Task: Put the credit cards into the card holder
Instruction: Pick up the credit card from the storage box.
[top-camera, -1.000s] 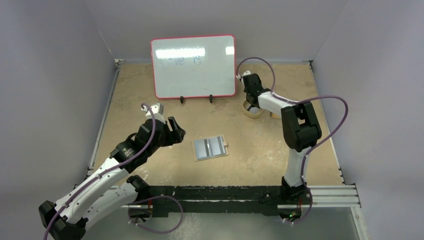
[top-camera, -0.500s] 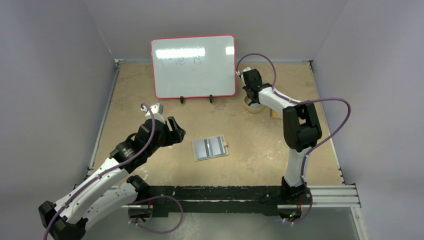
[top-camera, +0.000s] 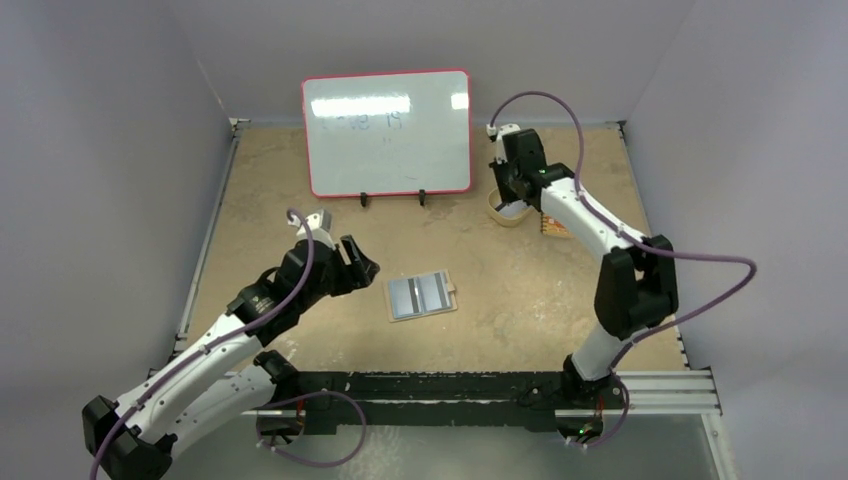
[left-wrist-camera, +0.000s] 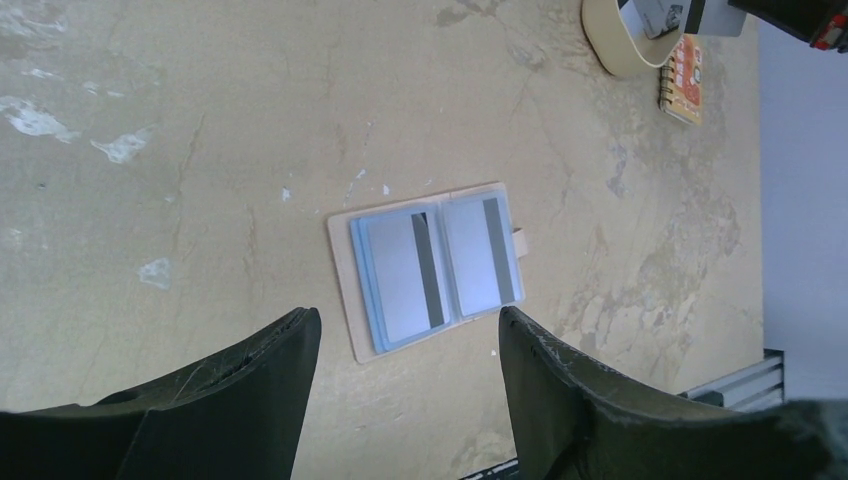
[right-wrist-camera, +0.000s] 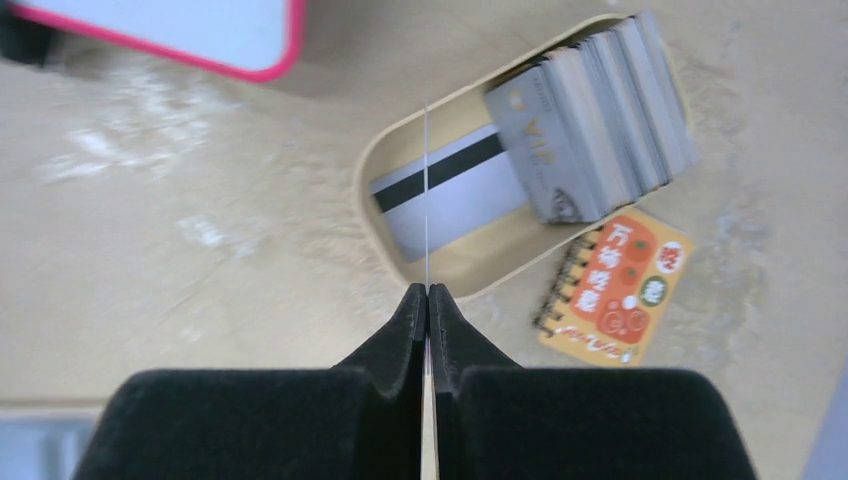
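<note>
The card holder (top-camera: 421, 296) lay open, long axis left-right, tab rightward. The right gripper (right-wrist-camera: 428, 290) pinched one card (right-wrist-camera: 426, 180) edge-on, pointing outward; the left gripper (left-wrist-camera: 408, 320) gaped empty.

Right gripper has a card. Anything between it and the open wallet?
Nothing visible. Only bare table between the card in the right gripper and the wallet; the open left gripper is on the wallet's other side.
</note>
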